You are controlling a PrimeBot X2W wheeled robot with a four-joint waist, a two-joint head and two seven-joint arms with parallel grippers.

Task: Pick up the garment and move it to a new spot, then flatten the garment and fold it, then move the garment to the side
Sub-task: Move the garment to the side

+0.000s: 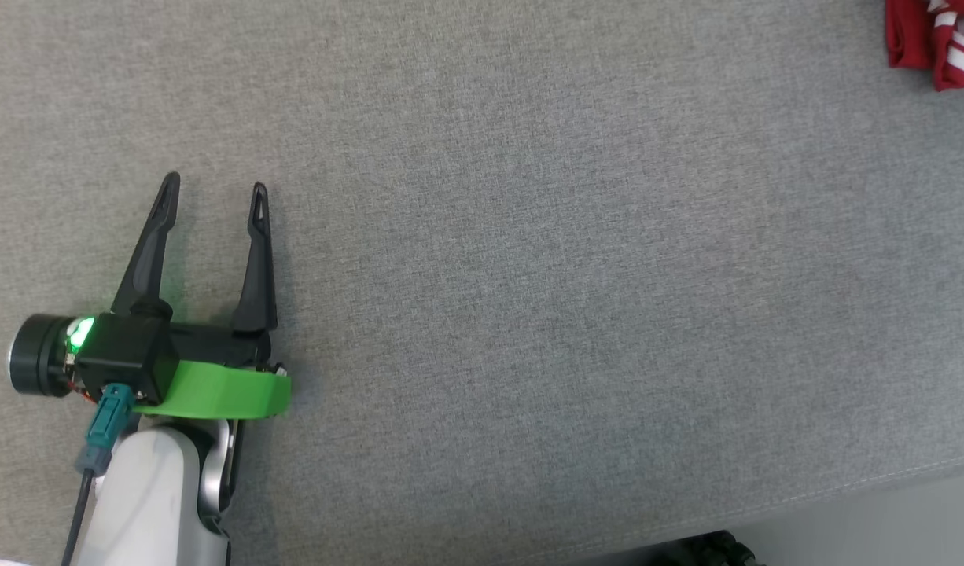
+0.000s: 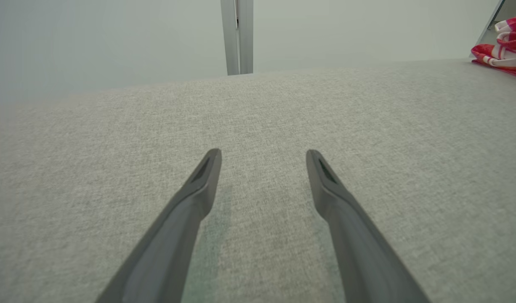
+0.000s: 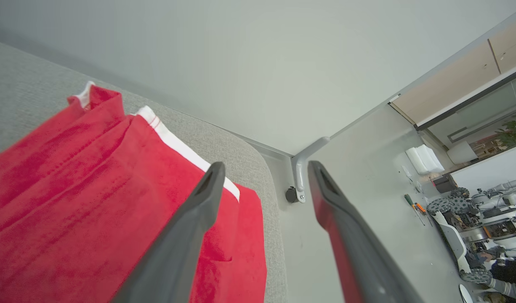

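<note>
Red garment (image 3: 94,189) lay at corner of grey cushion (image 1: 529,275), right gripper (image 3: 265,165) there, spread wide, empty, left gripper (image 1: 215,185) over bare cushion, spread wide, empty

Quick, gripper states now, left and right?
Left gripper: open, empty, over the grey surface.
Right gripper: open, above the red garment, not gripping it.

You have your left gripper (image 1: 215,185) pointing forward on its pale forearm, fingers spread apart and empty; your right gripper (image 3: 266,165) likewise has its jaws apart.
</note>
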